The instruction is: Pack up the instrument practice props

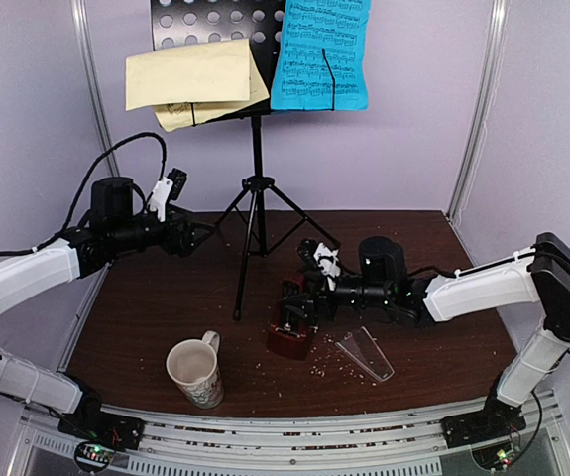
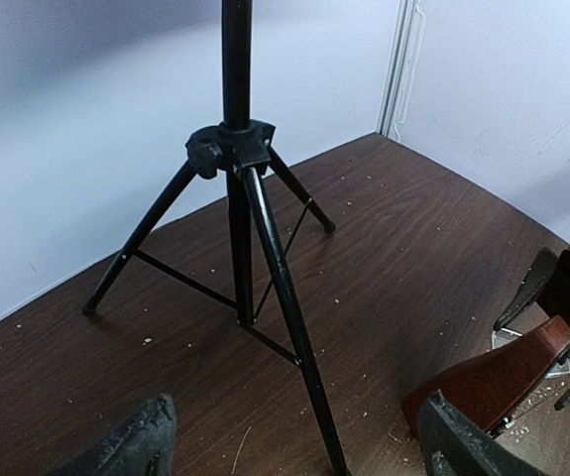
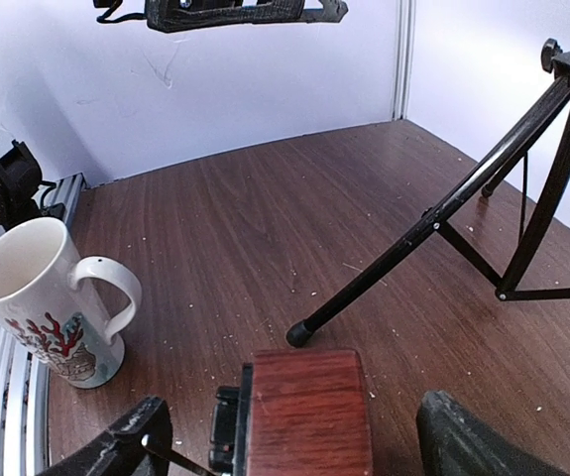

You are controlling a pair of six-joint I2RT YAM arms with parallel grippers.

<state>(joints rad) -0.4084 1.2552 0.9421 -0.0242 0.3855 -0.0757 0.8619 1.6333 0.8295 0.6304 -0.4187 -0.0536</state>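
Straddles glossy red-brown wooden metronome [image 3: 309, 397] with right gripper [image 3: 286, 441] spread wide, untouching; holds left gripper [image 2: 294, 446] wide, empty, before black tubular music stand [image 2: 230, 147].

Entry 1, music stand [image 2: 237, 149]: ahead of my left pincer [image 2: 296, 416]; pole was cut off above the hub, near leg ran out of frame between my fingers [image 2: 136, 441]. Entry 2, metronome [image 3: 309, 416]: between the fingers of my right pincer [image 3: 294, 402]; most of it was cut off below. Entry 3, blue sheet [image 1: 321, 55]: high beyond both pincers; top was cropped, notes were too small to read.
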